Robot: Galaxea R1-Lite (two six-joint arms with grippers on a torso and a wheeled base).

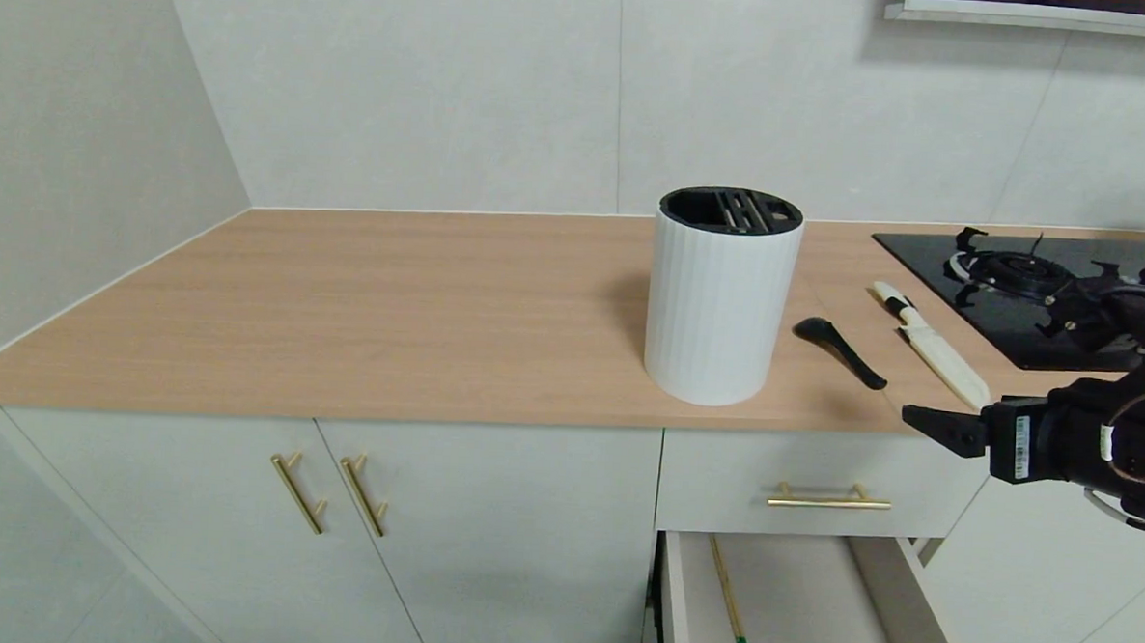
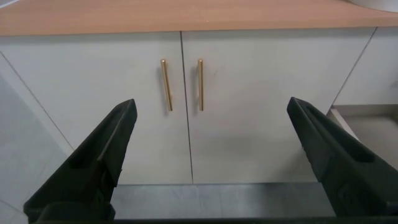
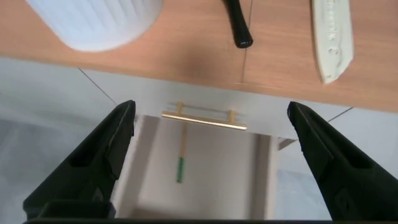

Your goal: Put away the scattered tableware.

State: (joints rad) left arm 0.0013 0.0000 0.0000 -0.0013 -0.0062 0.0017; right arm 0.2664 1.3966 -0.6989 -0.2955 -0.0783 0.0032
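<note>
A black spoon (image 1: 837,348) and a white knife (image 1: 929,342) lie on the wooden counter (image 1: 390,304), to the right of a white ribbed holder (image 1: 723,304) with a black slotted top. Below them a drawer (image 1: 875,586) stands pulled out, with a chopstick (image 1: 729,599) lying inside. My right gripper (image 1: 945,430) hovers open in front of the counter edge, above the drawer and just short of the knife's tip. The right wrist view shows the spoon's handle (image 3: 236,25), the knife (image 3: 333,37) and the chopstick (image 3: 181,155). My left gripper (image 2: 211,162) is open, low down, facing the cabinet doors (image 2: 186,112).
A black gas hob (image 1: 1028,283) sits at the counter's right, behind the knife. A shut drawer with a gold handle (image 1: 828,500) is right above the open one. Tiled walls bound the counter at the back and left. The counter's left half is bare wood.
</note>
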